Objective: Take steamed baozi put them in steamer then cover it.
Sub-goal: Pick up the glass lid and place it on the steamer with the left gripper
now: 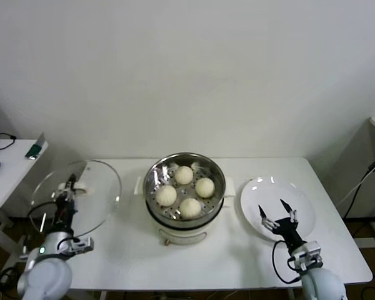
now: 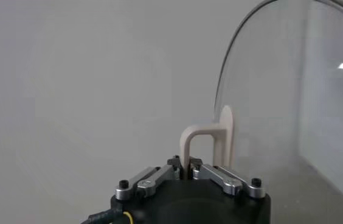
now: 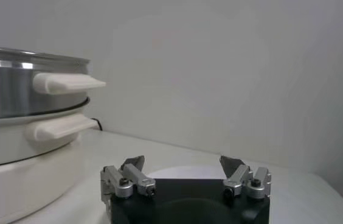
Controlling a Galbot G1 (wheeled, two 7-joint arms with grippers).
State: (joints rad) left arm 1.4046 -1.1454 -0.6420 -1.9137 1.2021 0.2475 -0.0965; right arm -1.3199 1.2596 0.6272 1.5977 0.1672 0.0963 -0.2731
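Observation:
The steamer [image 1: 220, 177] stands mid-table with several cream-white baozi [image 1: 184, 175] on its perforated tray. It has no cover on it. At the table's left end my left gripper [image 1: 67, 192] is shut on the white handle [image 2: 199, 135] of the clear glass lid [image 1: 97, 194], which hangs tilted above the table. The handle's bar sits pinched between the fingertips of the left gripper [image 2: 185, 167]. My right gripper [image 1: 275, 209] is open and holds nothing, low over the white plate [image 1: 301, 195] to the right of the steamer. The right wrist view shows that gripper [image 3: 182, 163] beside the steamer's wall [image 3: 13, 85].
A small white side table [image 1: 9, 172] with a few objects stands off the left end. A cabinet and cables [image 1: 369, 172] are at the far right. A bare wall runs behind the table.

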